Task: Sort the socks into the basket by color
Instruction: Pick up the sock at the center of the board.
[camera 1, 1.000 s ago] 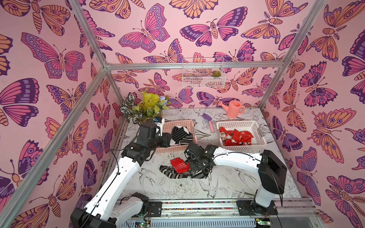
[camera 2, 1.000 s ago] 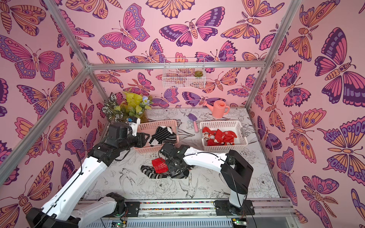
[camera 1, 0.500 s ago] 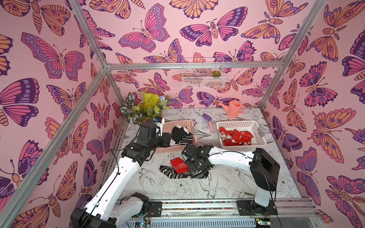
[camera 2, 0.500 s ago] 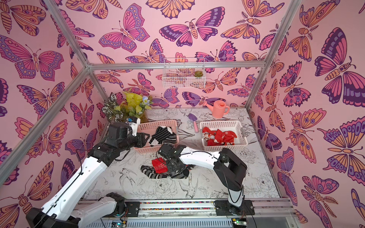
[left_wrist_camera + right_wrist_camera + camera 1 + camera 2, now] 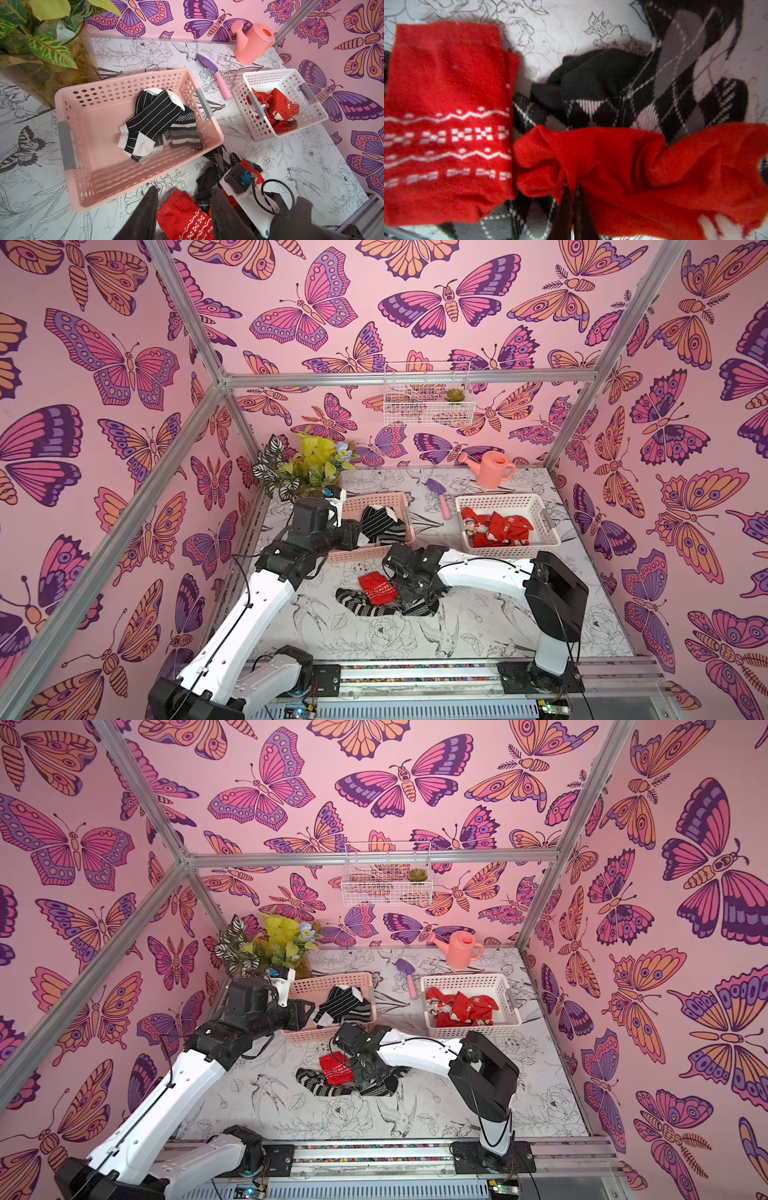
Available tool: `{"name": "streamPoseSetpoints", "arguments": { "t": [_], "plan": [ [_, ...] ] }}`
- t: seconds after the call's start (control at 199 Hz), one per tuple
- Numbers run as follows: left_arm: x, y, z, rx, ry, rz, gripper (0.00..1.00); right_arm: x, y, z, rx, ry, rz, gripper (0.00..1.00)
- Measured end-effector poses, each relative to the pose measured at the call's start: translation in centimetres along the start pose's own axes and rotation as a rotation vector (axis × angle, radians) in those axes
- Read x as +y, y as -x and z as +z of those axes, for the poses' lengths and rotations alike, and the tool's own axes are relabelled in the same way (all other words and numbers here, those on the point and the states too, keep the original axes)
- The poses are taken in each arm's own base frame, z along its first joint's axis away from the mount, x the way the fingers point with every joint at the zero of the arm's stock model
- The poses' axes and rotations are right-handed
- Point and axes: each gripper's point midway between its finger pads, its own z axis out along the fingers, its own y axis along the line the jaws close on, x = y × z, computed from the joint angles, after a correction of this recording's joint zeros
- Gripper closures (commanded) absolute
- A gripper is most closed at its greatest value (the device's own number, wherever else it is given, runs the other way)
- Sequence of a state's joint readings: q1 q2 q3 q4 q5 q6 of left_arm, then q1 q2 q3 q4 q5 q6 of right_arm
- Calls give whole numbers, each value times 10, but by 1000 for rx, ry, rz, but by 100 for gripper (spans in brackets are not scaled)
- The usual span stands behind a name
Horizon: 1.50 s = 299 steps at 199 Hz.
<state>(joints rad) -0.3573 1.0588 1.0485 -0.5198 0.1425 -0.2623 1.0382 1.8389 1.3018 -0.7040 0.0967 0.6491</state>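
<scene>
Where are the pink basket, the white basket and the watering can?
Pink perforated plastic basket (image 5: 374, 501): in a top view, on its back wall.
White perforated plastic basket (image 5: 511, 549): in a top view, on its front wall.
Salmon plastic watering can (image 5: 492, 470): in a top view, on its body.

Striped socks (image 5: 153, 116) in pink basket (image 5: 99, 182), red socks (image 5: 280, 108) in white basket (image 5: 270, 80), bunched red sock (image 5: 612, 158) pinched atop argyle socks (image 5: 664, 99)
</scene>
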Motion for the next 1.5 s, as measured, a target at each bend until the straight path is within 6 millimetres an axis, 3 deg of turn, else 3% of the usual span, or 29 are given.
{"name": "streamPoseSetpoints", "arguments": {
  "t": [0.371, 0.787, 1.499],
  "plan": [
    [0, 1, -1, -4, -1, 0, 55, -8, 15, -37, -74, 13, 0, 100],
    [0, 1, -1, -4, -1, 0, 55, -26, 22, -61, -114, 1, 12, 100],
    [0, 1, -1, -4, -1, 1, 55, -119, 57, -129, -270, -114, 119, 100]
  ]
}}
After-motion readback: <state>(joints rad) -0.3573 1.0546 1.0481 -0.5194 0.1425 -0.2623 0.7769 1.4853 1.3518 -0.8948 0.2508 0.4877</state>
